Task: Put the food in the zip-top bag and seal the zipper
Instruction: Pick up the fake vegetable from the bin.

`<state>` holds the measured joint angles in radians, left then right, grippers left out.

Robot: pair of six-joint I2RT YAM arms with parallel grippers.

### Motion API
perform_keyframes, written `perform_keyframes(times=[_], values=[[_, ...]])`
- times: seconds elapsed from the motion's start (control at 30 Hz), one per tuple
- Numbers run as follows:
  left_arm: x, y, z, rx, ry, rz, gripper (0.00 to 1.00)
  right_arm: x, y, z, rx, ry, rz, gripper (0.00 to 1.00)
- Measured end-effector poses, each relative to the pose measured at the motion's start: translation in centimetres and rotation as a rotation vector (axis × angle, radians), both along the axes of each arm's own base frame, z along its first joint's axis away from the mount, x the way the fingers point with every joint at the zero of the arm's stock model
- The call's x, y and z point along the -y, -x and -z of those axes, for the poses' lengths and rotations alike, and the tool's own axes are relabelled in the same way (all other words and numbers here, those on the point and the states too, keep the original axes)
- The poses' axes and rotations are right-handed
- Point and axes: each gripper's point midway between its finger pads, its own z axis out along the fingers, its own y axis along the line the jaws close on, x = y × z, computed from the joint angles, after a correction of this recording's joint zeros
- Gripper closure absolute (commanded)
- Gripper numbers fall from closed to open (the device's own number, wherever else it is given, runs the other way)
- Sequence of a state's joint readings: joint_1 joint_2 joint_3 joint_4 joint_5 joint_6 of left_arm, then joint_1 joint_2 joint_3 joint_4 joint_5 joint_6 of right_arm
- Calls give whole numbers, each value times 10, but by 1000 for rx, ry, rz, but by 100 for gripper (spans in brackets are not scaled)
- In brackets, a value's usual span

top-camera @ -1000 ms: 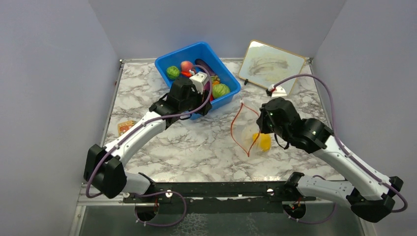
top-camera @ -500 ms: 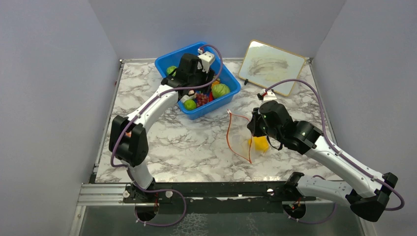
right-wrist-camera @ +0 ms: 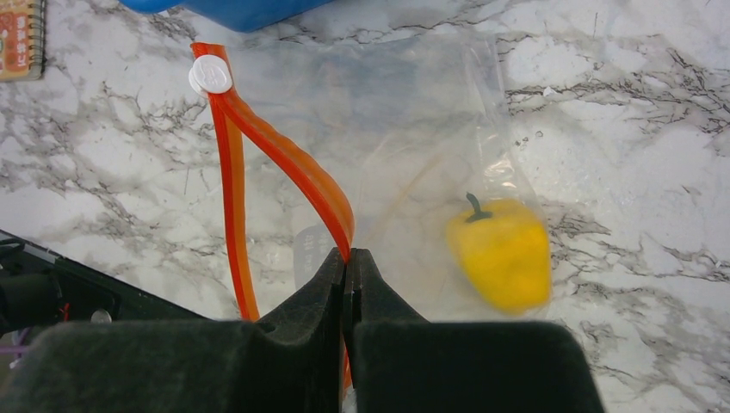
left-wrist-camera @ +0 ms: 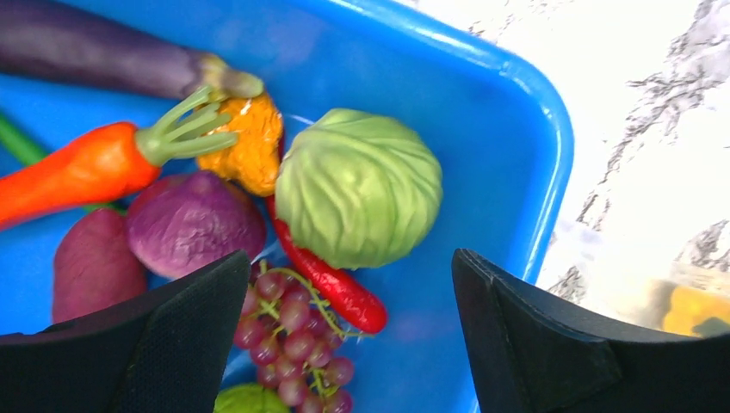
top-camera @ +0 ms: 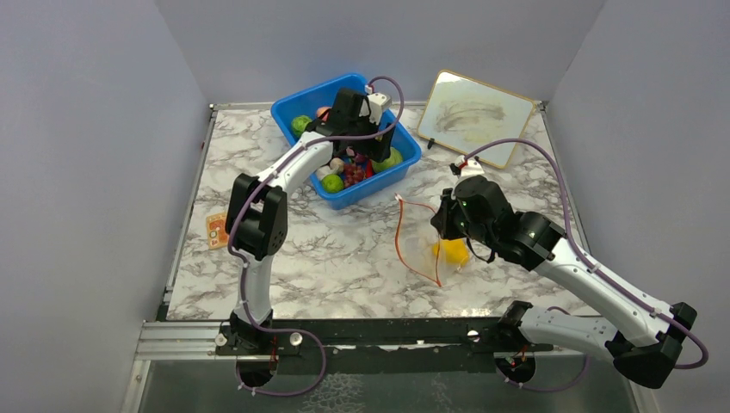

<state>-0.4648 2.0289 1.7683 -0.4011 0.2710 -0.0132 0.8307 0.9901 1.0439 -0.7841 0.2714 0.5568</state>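
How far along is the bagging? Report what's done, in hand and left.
Done: the yellow pepper lies inside the zip-top bag. In hand: the right pincer is shut on the zipper, holding the mouth open; the left pincer hangs open over the green cabbage in the blue bin. Left: that cabbage, the carrot, eggplant and grapes sit in the bin, and the zipper is unsealed.

A: Your left arm (top-camera: pixel 288 172) and right arm (top-camera: pixel 594 280) look alike: white shells, black joint housings.
B: And you see the purple cable (top-camera: pixel 559 181) looping along each, plus a small white block (top-camera: pixel 376 101) by the wrist.
A: Your fingers (left-wrist-camera: pixel 534 344) are matte black, finely textured.
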Motion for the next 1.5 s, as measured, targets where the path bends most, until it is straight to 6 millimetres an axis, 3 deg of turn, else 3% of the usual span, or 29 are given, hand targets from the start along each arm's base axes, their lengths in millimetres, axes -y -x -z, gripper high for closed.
perform_keyframes(times=[0.33,0.5,0.67,0.8,1.13,1.5], values=[[27,-17,17,-72,87,15,9,-1,0,1,-9,-6,2,99],[30,-21,34,-102,85,5,5,-2,1,1,-13,-13,0,99],[31,-21,49,-132,77,-1,7,-2,2,-2,-7,-20,-1,99],[31,-21,60,-150,75,-1,15,-2,2,-2,-7,-20,-1,99],[32,-23,56,-140,75,-1,47,-2,2,-2,-6,-21,-1,99],[29,-23,52,-132,64,-13,55,-1,3,0,-9,-19,0,99]])
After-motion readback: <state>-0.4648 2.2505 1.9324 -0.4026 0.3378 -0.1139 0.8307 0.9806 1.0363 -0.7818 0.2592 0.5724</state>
